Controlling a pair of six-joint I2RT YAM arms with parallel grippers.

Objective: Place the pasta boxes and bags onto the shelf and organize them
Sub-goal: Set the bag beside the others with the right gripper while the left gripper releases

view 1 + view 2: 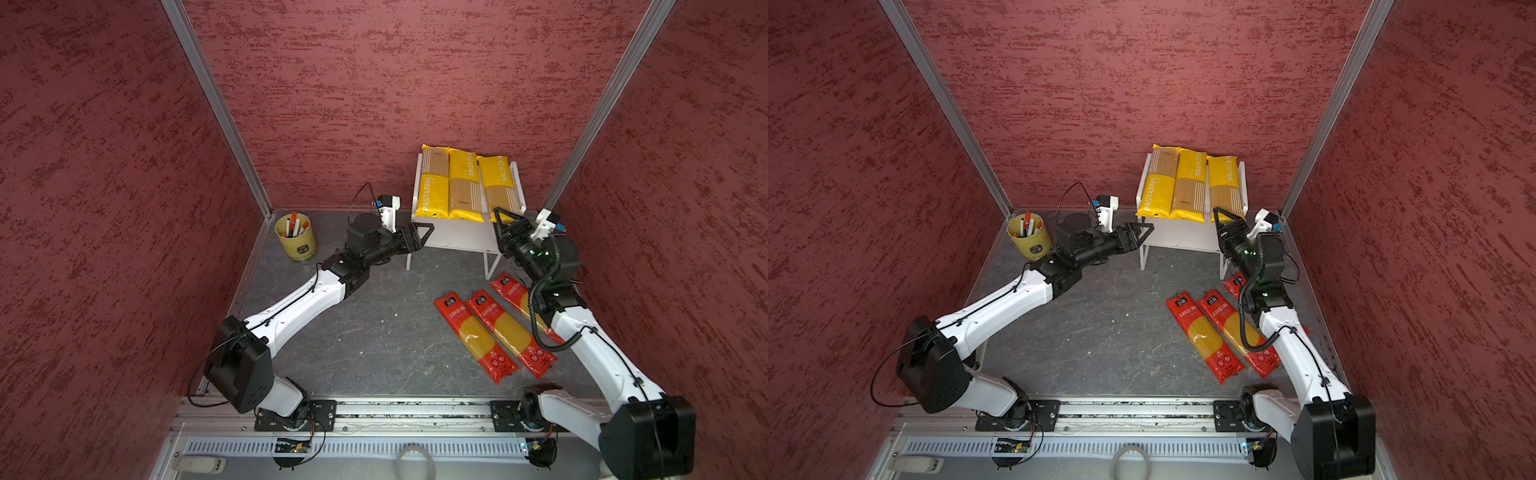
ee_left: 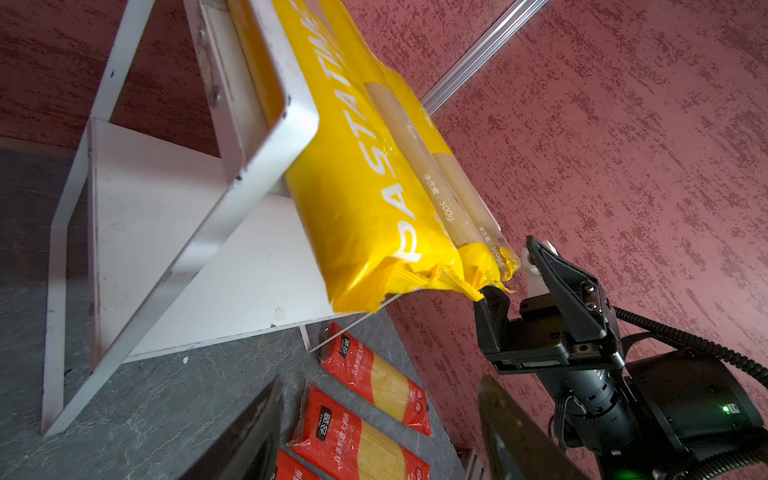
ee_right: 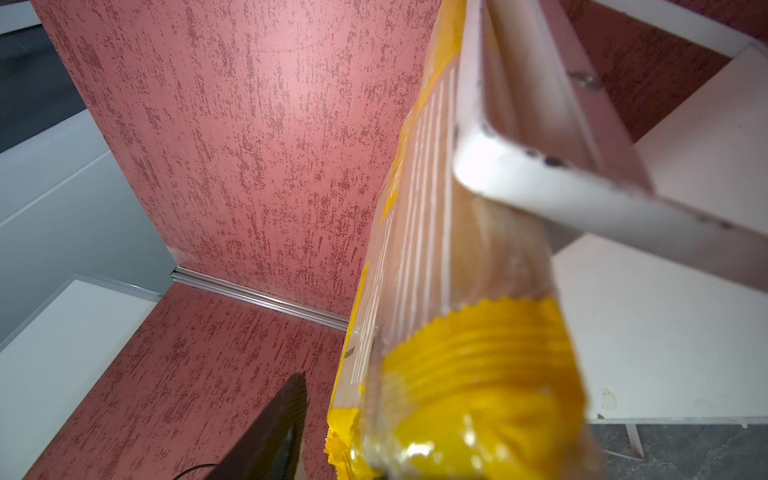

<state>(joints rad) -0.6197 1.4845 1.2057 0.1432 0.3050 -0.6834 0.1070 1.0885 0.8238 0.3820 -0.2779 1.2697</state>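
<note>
Jaws apart on left hand (image 1: 426,235), right hand (image 2: 512,268); only wrist views show yellow pack (image 3: 436,291) ungripped.

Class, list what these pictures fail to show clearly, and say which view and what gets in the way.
Third red pack: both top views, right arm covers most of it.
Yellow pack, near end: right wrist view, blurred, too close.
Cup label: both top views, too small to read.

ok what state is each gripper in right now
left gripper: open, empty
right gripper: open, jaws either side of the near end of the rightmost yellow pack
</note>
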